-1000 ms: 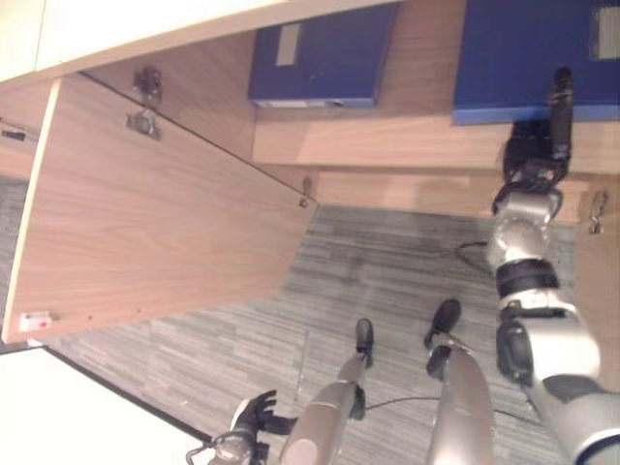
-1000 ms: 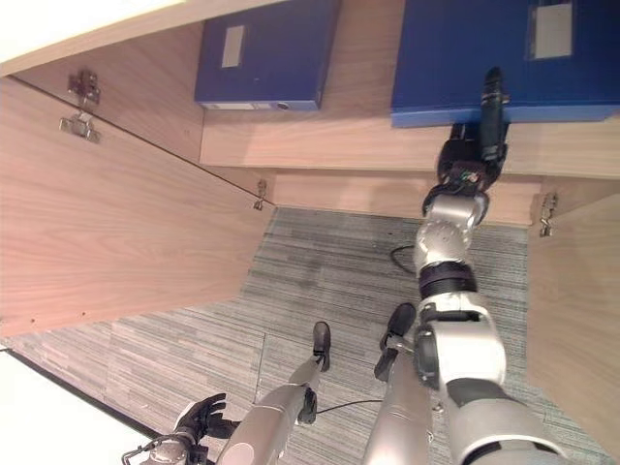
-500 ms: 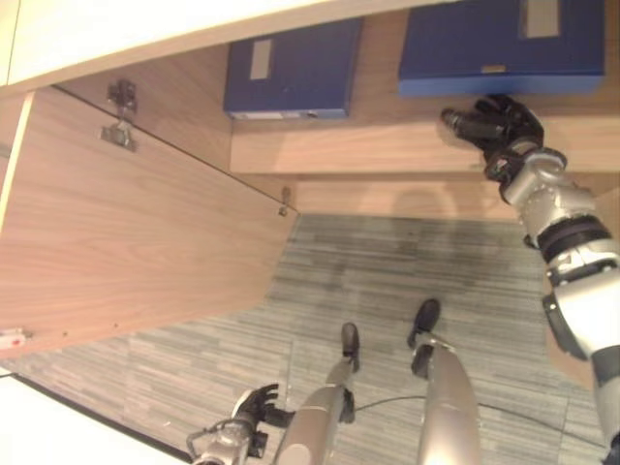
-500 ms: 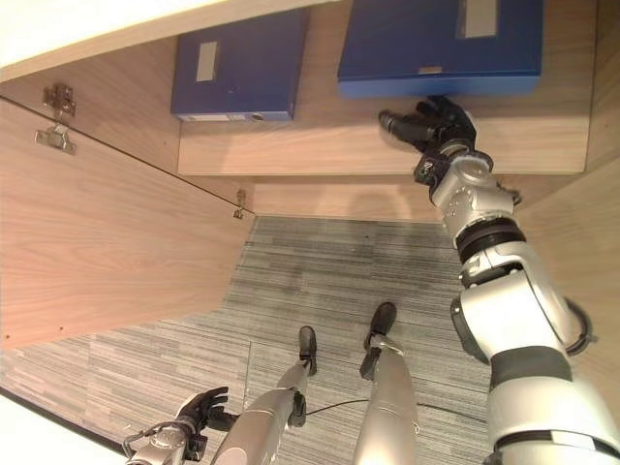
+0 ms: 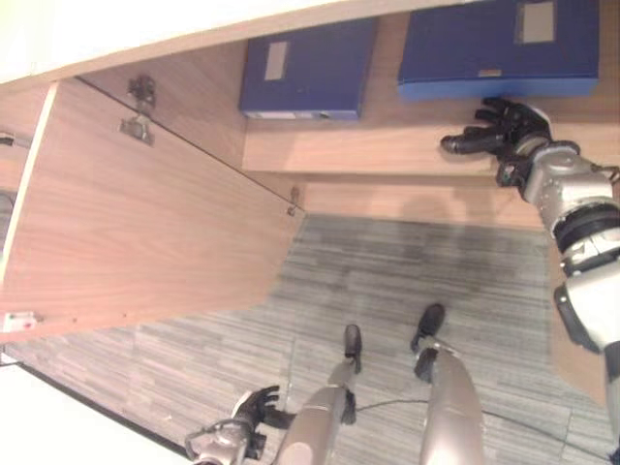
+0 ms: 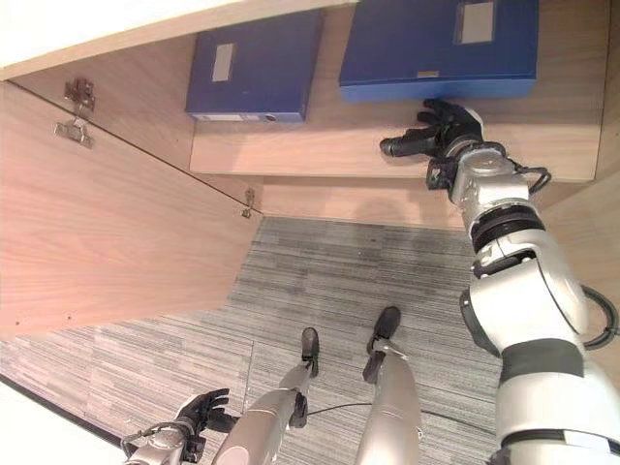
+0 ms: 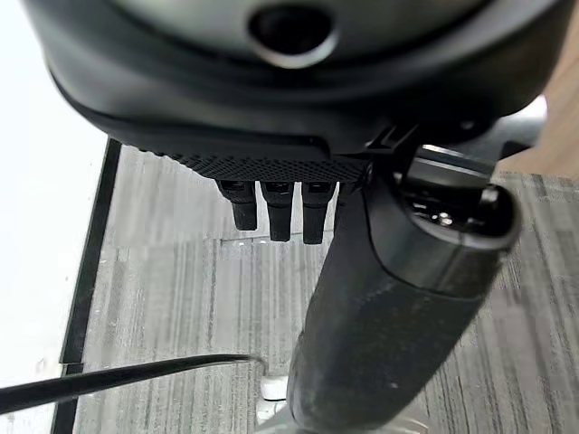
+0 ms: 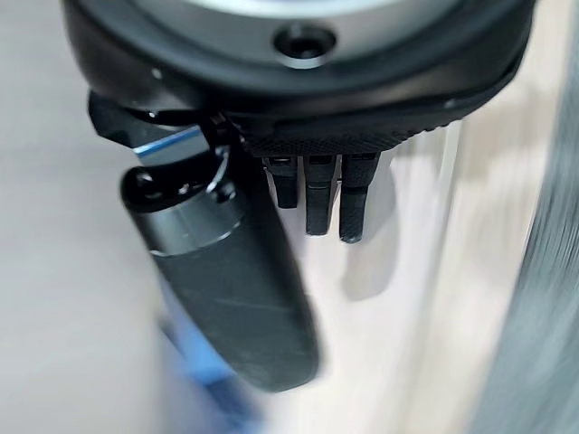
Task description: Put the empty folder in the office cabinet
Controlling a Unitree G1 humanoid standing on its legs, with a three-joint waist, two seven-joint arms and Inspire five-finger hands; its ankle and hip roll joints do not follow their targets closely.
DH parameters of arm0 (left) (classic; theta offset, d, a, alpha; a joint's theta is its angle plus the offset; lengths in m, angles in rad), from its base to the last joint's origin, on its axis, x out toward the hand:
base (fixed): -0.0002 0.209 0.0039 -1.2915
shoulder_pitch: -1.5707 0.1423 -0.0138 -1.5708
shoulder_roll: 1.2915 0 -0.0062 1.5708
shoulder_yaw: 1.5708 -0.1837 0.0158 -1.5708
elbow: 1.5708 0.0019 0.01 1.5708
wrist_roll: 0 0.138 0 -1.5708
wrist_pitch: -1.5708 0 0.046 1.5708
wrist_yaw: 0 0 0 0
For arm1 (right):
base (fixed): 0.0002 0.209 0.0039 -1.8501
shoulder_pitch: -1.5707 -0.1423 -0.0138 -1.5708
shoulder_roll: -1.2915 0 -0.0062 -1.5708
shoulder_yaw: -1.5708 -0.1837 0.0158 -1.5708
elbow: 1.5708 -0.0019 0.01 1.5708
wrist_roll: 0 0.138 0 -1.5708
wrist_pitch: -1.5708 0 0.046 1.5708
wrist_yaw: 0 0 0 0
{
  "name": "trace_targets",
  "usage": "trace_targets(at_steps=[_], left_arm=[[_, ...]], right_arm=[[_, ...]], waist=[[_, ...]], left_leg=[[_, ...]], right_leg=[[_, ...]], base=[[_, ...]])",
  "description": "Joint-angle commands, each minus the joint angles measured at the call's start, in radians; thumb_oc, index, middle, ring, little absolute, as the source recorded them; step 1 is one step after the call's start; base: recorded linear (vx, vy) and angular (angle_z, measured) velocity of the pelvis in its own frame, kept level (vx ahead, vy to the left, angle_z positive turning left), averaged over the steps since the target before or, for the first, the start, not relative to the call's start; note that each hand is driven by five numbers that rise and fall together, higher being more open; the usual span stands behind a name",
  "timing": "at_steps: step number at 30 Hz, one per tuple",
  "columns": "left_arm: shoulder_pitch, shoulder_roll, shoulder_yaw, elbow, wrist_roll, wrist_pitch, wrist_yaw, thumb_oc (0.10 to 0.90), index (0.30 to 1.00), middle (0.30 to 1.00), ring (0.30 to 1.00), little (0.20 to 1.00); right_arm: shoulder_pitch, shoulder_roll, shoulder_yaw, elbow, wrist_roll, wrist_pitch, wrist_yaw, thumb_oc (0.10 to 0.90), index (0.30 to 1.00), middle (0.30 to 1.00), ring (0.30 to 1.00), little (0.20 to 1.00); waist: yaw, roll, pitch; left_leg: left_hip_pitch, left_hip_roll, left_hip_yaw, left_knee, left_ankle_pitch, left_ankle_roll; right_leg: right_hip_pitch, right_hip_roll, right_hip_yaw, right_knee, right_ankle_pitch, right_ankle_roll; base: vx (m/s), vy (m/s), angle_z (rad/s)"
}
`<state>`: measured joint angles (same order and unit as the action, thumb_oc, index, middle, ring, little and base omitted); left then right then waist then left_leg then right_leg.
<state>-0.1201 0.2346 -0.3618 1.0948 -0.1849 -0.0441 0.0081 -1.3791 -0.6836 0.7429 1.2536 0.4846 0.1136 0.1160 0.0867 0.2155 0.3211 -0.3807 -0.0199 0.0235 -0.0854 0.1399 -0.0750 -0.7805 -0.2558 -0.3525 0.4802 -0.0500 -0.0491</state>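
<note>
Two blue folders lie flat on the wooden cabinet shelf: a smaller one to the left and a larger one to the right. My right hand hovers over the shelf just in front of the larger folder's near edge, open with fingers spread, holding nothing and apart from the folder. In the right wrist view its fingers are straight, with a blue blur beyond the thumb. My left hand hangs low near the floor, fingers relaxed and empty.
The left cabinet door stands wide open, its hinges showing. The right door's inner face borders my right arm. Grey striped carpet lies below the shelf front. A pale cabinet top runs above.
My right hand has come off the larger folder's edge and drawn back over the shelf, fingers still spread. The camera has shifted a little. The left hand has stayed put.
</note>
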Motion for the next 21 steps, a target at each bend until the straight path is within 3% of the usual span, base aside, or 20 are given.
trace_targets(at_steps=[1, 3, 4, 5, 6, 9, 14, 21], left_arm=[[0.050, 0.104, -0.041, 0.029, 0.034, 0.012, -0.015, 0.800, 0.900, 0.900, 0.900, 0.900], [0.042, 0.107, -0.042, 0.003, 0.026, 0.009, -0.021, 0.800, 0.900, 0.900, 0.900, 0.900], [0.042, 0.107, -0.042, 0.003, 0.026, 0.009, -0.021, 0.800, 0.900, 0.900, 0.900, 0.900], [0.134, 0.141, -0.053, -0.162, 0.009, -0.018, -0.015, 0.800, 0.900, 0.900, 0.900, 0.900], [0.228, 0.178, -0.048, -0.358, -0.012, -0.005, -0.052, 0.800, 0.900, 0.900, 0.900, 0.900], [0.321, 0.290, -0.058, -0.631, -0.027, 0.008, -0.140, 0.800, 0.900, 0.900, 0.900, 0.900], [0.252, 0.244, -0.100, -0.483, 0.074, 0.010, -0.119, 0.800, 0.900, 0.900, 0.900, 0.900], [0.204, 0.250, -0.134, -0.537, 0.115, -0.004, -0.119, 0.800, 0.900, 0.900, 0.900, 0.900]], right_arm=[[0.000, 0.003, 0.211, 0.106, -0.443, 0.061, 0.116, 0.800, 0.900, 0.900, 0.900, 0.900], [0.030, -0.016, 0.292, 0.084, -0.657, 0.042, 0.127, 0.800, 0.900, 0.900, 0.900, 0.900], [0.030, -0.017, 0.292, 0.083, -0.658, 0.042, 0.127, 0.800, 0.900, 0.900, 0.900, 0.900], [0.060, -0.056, 0.287, 0.053, -0.680, 0.040, 0.098, 0.800, 0.900, 0.900, 0.900, 0.900], [0.127, -0.096, 0.295, 0.030, -0.722, 0.022, 0.156, 0.800, 0.900, 0.900, 0.900, 0.900], [0.184, -0.137, 0.307, -0.055, -0.813, 0.009, 0.229, 0.800, 0.900, 0.900, 0.900, 0.900], [0.217, -0.109, 0.322, -0.099, -0.883, -0.004, 0.228, 0.800, 0.900, 0.900, 0.900, 0.900], [0.218, -0.114, 0.334, -0.206, -0.819, -0.021, 0.249, 0.800, 0.900, 0.900, 0.900, 0.900]], waist=[[0.025, -0.009, -0.010], [0.023, -0.011, -0.007], [0.023, -0.010, -0.007], [0.040, 0.000, -0.003], [0.051, 0.011, 0.001], [0.058, 0.026, 0.006], [0.055, 0.013, -0.003], [0.040, 0.003, -0.011]], left_leg=[[0.125, 0.027, -0.082, -0.002, -0.145, -0.039], [0.126, 0.026, -0.083, -0.002, -0.145, -0.036], [0.126, 0.026, -0.083, -0.002, -0.145, -0.036], [0.124, 0.023, -0.090, -0.002, -0.146, -0.032], [0.125, 0.021, -0.095, -0.002, -0.144, -0.027], [0.137, 0.014, -0.097, -0.002, -0.149, -0.020], [0.150, 0.013, -0.088, -0.002, -0.155, -0.018], [0.172, 0.011, -0.072, -0.002, -0.161, -0.020]], right_leg=[[0.004, 0.004, 0.100, -0.073, 0.072, 0.179], [0.012, 0.003, 0.100, -0.082, 0.074, 0.181], [0.013, 0.004, 0.099, -0.083, 0.073, 0.181], [0.023, -0.004, 0.091, -0.089, 0.074, 0.183], [0.033, -0.007, 0.087, -0.094, 0.074, 0.186], [0.059, -0.011, 0.085, -0.108, 0.071, 0.189], [0.081, -0.004, 0.097, -0.136, 0.077, 0.191], [0.126, 0.004, 0.101, -0.174, 0.080, 0.190]], base=[[0.00, 0.000, 0.00], [0.00, 0.008, 0.02], [-0.02, 0.002, 0.05], [-0.03, -0.026, 0.05], [-0.04, -0.020, 0.04], [-0.01, 0.024, 0.15], [-0.01, 0.023, -0.03], [-0.01, 0.010, -0.03]])
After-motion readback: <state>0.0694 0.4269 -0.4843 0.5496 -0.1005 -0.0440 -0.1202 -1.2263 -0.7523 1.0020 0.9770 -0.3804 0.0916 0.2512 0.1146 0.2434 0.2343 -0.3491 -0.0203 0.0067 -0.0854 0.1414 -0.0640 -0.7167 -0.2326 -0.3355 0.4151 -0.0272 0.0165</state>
